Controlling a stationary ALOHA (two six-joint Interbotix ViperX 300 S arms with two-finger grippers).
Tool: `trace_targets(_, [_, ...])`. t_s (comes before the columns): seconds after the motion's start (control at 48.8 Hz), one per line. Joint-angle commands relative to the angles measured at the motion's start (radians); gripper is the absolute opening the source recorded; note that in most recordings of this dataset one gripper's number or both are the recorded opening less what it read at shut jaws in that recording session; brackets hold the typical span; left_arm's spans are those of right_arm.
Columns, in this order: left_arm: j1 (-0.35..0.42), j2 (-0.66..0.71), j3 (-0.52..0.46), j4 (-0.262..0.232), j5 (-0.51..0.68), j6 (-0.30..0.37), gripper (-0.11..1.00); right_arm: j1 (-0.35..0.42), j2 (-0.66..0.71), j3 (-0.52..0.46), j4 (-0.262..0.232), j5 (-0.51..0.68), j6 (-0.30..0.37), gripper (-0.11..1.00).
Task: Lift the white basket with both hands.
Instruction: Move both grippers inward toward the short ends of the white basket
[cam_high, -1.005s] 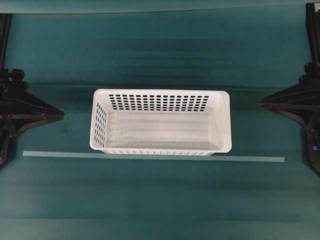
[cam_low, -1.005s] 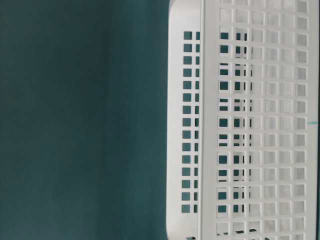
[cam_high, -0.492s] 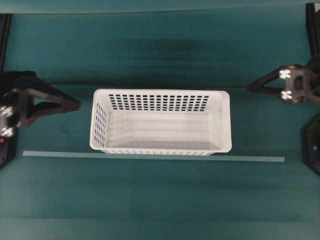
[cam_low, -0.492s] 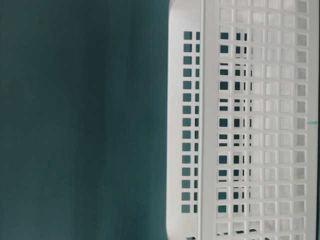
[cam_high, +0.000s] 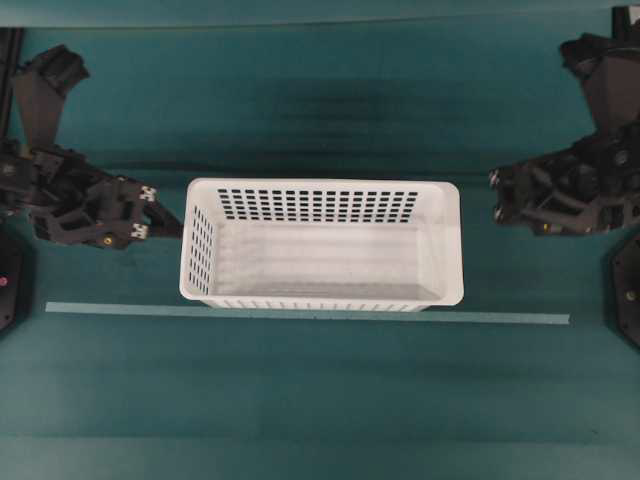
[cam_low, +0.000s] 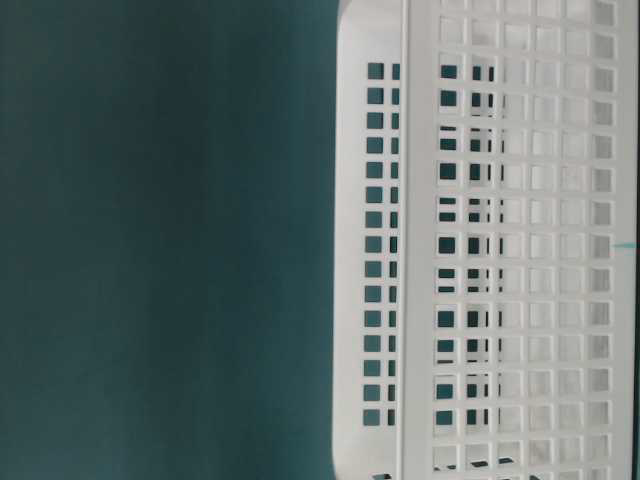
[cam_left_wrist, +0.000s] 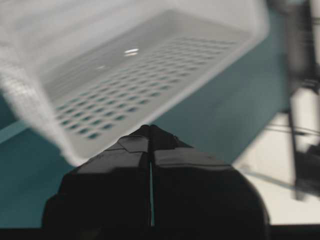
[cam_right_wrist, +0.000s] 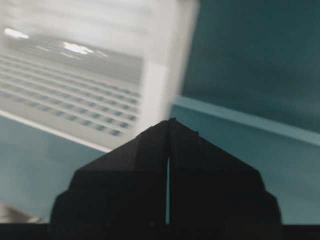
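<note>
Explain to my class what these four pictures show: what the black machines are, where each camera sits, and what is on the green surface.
Two black robot arms each end in a pincer. One camera looks down from overhead, one sits at table level, and one rides on each wrist. On the green surface stands an empty white basket by a pale strip. The left pincer and the right pincer flank the basket's short ends, both shut, holding nothing, apart from it.

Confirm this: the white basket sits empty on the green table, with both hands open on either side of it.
Not quite: both hands are shut, as the wrist views show. The left hand and right hand flank the empty white basket on the green table.
</note>
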Motion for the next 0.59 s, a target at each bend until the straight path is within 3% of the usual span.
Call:
trace_targets(0.0, [0.006,0.04,-0.043,0.005,0.034,-0.009,-0.04,0.008,0.048,-0.032,-0.005,0.037,-0.005,0.02])
trace_targets(0.205, [0.008,0.055,-0.037,0.005,0.054,-0.044,-0.03,0.023,0.069,-0.012,0.002,0.038,-0.06,0.02])
trace_targets(0.328, [0.008,0.054,-0.02,0.005,0.094,-0.067,-0.01,0.023,0.069,-0.006,0.003,0.035,-0.058,0.02])
trace_targets(0.574, [0.006,0.049,-0.012,0.005,0.104,-0.092,0.13,0.018,0.069,-0.002,0.0,0.008,-0.052,0.04])
